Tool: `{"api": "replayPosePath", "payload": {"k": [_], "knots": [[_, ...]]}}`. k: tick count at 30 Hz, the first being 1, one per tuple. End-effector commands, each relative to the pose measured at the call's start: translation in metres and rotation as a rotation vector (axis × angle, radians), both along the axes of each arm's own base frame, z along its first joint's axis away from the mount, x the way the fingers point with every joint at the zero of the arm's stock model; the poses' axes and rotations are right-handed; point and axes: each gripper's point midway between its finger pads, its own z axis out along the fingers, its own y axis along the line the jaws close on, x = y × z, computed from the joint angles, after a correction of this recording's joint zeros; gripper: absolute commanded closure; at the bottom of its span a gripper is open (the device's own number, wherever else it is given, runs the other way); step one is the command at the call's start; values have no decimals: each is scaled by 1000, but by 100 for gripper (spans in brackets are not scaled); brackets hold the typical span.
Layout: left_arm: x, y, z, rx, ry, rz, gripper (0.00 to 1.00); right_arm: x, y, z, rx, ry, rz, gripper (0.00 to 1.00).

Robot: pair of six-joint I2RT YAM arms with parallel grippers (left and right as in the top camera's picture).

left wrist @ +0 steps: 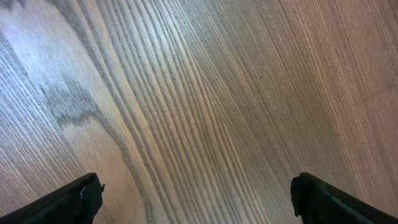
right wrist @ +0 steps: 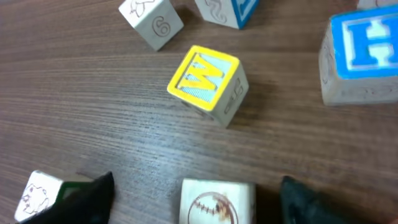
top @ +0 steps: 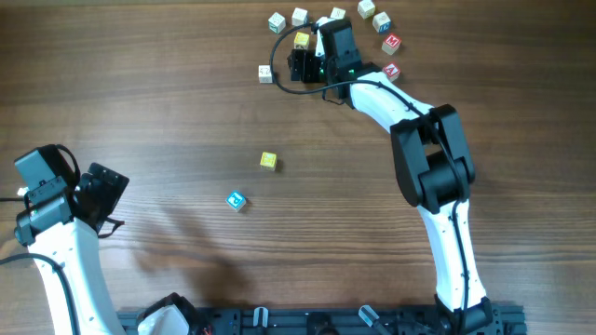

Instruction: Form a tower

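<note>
My right gripper (top: 300, 67) reaches into the cluster of cubes at the far edge. In the right wrist view it (right wrist: 198, 186) stands open around a pale cube with a baseball picture (right wrist: 217, 202). A wide gap shows on the left and a narrow one on the right. Just beyond lies a yellow W cube (right wrist: 208, 78), also seen from overhead (top: 301, 40). A cube with a blue H face (right wrist: 360, 56) sits at the right edge. The tower is out of view; I make out no stack. My left gripper (top: 102, 191) hovers open over bare wood (left wrist: 196, 186).
Two pale cubes (right wrist: 152, 18) lie beyond the W cube and another (right wrist: 37, 193) beside the left finger. Red cubes (top: 391, 43) and others (top: 382, 20) lie right of the gripper. A yellow cube (top: 268, 161) and a blue cube (top: 237, 200) lie mid-table.
</note>
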Motion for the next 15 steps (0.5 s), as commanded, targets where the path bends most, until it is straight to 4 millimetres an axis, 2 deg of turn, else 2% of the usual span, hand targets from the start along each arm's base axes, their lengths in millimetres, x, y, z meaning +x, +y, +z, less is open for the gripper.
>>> {"api": "replayPosePath", "payload": {"k": [1, 4, 5, 7, 8, 9, 10, 11, 12, 13, 15], "knots": [[0, 1, 3, -1, -16, 13, 0, -2, 2, -22, -16, 29, 5, 43], [0, 1, 3, -1, -16, 13, 0, -5, 1, -24, -27, 44, 9, 67], [0, 1, 3, -1, -16, 14, 0, -7, 0, -21, -32, 53, 9, 71], [0, 1, 3, -1, -16, 13, 0, -11, -1, 9, -46, 37, 29, 76], [0, 1, 3, -1, -16, 13, 0, -14, -3, 35, -50, 19, 39, 78], [0, 1, 3, -1, -16, 13, 0, -16, -4, 49, -48, 14, 39, 79], [0, 1, 3, -1, -16, 13, 0, -27, -5, 86, -34, 9, 51, 81], [0, 1, 3, -1, -16, 13, 0, -42, -2, 120, -5, 10, 84, 83], [0, 1, 3, -1, -16, 13, 0, -54, 0, 141, 17, 14, 108, 83], [0, 1, 3, -1, -16, 13, 0, -78, 4, 177, 52, 21, 151, 84], [0, 1, 3, -1, -16, 13, 0, -117, 7, 223, 103, 52, 169, 85]]}}
